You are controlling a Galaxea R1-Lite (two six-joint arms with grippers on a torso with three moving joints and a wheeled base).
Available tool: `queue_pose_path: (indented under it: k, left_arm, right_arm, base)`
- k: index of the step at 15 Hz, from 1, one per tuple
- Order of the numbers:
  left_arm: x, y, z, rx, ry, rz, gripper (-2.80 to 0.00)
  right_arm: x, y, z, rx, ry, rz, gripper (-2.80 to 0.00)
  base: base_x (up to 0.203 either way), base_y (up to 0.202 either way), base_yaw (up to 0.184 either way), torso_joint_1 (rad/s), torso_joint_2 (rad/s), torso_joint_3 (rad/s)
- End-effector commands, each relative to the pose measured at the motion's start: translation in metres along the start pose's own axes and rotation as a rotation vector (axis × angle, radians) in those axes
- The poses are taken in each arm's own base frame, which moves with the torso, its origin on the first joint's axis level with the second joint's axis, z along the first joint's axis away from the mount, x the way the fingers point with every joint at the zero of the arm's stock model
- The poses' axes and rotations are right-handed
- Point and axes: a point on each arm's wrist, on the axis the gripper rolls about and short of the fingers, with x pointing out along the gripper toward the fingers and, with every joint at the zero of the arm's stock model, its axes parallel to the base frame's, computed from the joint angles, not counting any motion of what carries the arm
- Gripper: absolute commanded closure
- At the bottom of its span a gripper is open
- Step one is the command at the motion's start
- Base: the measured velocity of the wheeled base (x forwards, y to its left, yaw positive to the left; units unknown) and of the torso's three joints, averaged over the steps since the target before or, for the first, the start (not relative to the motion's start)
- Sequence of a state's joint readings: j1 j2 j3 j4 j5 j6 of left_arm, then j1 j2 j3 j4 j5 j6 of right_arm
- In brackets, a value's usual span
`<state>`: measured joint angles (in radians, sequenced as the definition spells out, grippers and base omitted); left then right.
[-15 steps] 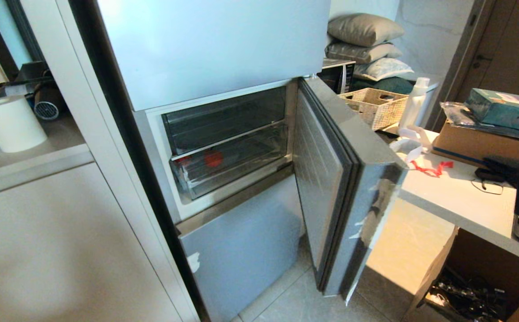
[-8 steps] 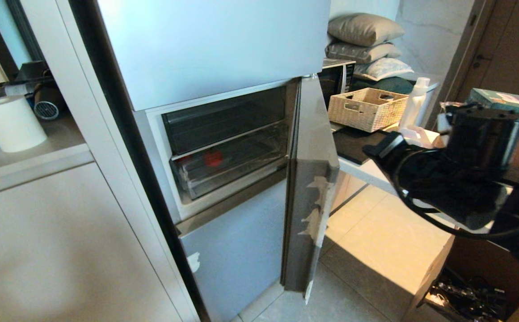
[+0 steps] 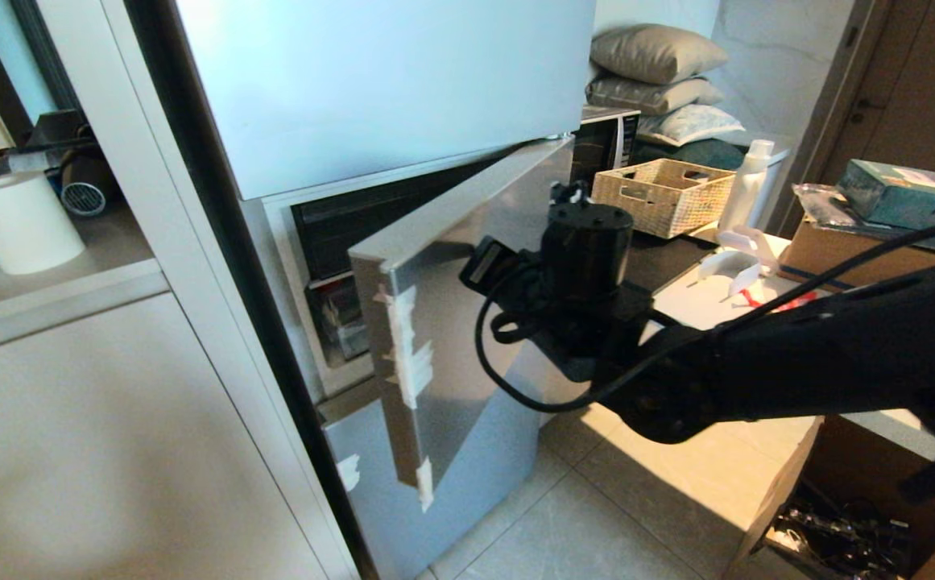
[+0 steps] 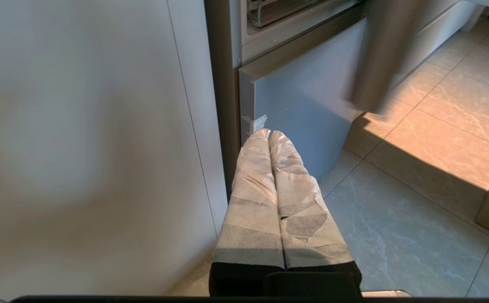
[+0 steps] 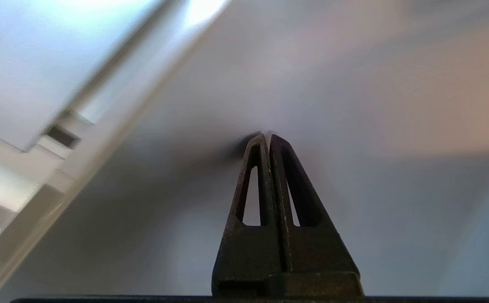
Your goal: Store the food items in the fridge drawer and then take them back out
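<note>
The fridge's middle door point(image 3: 451, 266) stands half shut across the compartment. It covers most of the clear fridge drawer point(image 3: 340, 318), of which only the left end shows. The food items are hidden behind that door. My right arm point(image 3: 757, 370) reaches in from the right. The right gripper point(image 5: 267, 135) is shut, with nothing held, and its tips press on the door's flat outer face point(image 5: 354, 84). Low down by the fridge's pale-blue bottom door point(image 4: 303, 105), the left gripper point(image 4: 268, 132) hangs shut and empty, with taped fingers point(image 4: 252, 202).
A white cabinet point(image 3: 113, 451) flanks the fridge on the left, with a paper roll point(image 3: 16, 221) on its shelf. On the right, a counter point(image 3: 709, 302) carries a wicker basket point(image 3: 660, 193), a white bottle point(image 3: 745, 189) and boxes point(image 3: 854, 258). An open carton point(image 3: 837, 499) sits under the counter.
The middle door has swung from wide open to half shut, hiding the red fruit and most of the drawer. My right arm came in from the right and is against the door.
</note>
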<state>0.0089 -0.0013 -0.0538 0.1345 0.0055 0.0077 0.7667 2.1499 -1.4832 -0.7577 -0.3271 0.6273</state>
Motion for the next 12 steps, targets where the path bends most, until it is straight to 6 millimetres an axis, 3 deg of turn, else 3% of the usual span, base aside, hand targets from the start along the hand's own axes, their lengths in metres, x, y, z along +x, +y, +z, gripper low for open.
queue_pose_path:
  k: [1,4,8,12]
  left_arm:
    - [0.0,0.0,0.0,0.0,0.0,0.001,0.0]
    - [0.0,0.0,0.0,0.0,0.0,0.001,0.0]
    - [0.0,0.0,0.0,0.0,0.0,0.001,0.0]
    - [0.0,0.0,0.0,0.0,0.0,0.001,0.0]
  right_arm:
    - [0.043,0.005,-0.053,-0.021,-0.001,0.062,0.0]
    - [0.064,0.013,-0.088,-0.038,0.011,0.162,0.0]
    - [0.058,0.026,-0.067,-0.002,0.017,0.277,0.0]
    - [0.044,0.027,-0.052,0.015,0.034,0.248,0.0]
  base:
    - [0.0,0.0,0.0,0.0,0.0,0.0]
    - [0.0,0.0,0.0,0.0,0.0,0.0]
    - [0.0,0.0,0.0,0.0,0.0,0.0]
    - [0.0,0.0,0.0,0.0,0.0,0.0]
